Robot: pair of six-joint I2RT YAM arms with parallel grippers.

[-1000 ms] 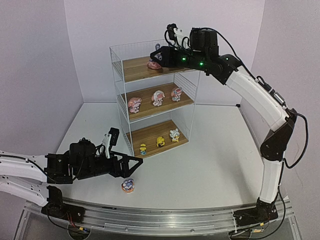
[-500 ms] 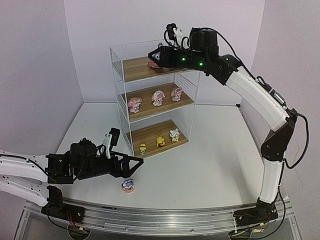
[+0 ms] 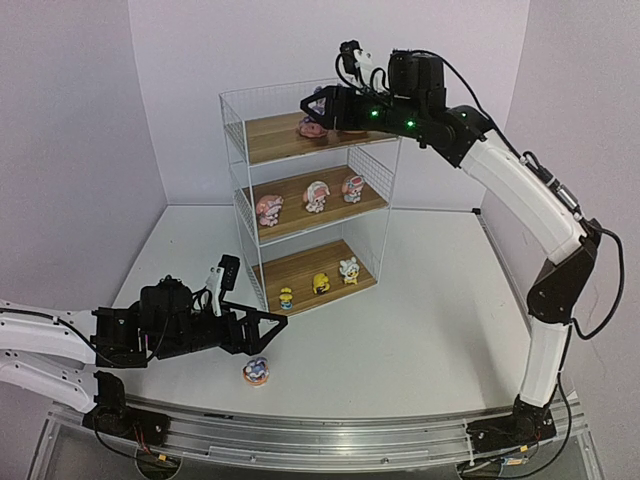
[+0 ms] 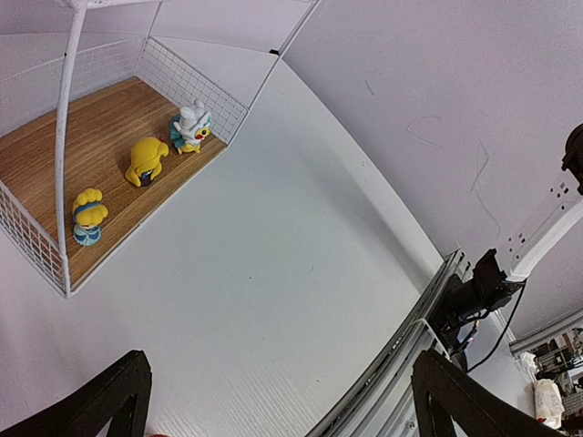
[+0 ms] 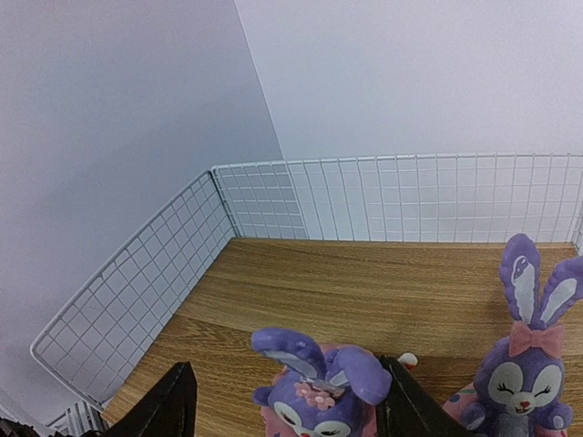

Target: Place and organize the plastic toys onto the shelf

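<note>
One purple bunny (image 5: 314,391) stands near the front edge of the top board (image 5: 364,291) of the shelf (image 3: 375,168); a second bunny (image 5: 528,364) stands just beside it, toward the right of the wrist view. The right gripper (image 5: 287,405) straddles the first bunny with jaws released. The finger at the view's left (image 5: 173,410) stands clear of the toy, and the other lies close against it, contact not determinable. The board is bare to the left and rear, up to the wire mesh (image 5: 137,309).

Middle board (image 3: 292,186): three pink-white figurines (image 3: 316,195) in a spaced row. Bottom board (image 4: 55,155): three yellow figurines (image 4: 146,159) in a row; bare wood remains beside them.

A further small toy (image 3: 256,371), pink and purple, rests on the table (image 3: 420,320) near its front edge, just below the left gripper (image 3: 272,333); those jaws are spread wide and hold nothing. Bare table extends to the right.

Against the frame half a second earlier, the right gripper sits higher above the top board and the bunny beneath it is more exposed; the left arm and the toy on the table are unchanged.
</note>
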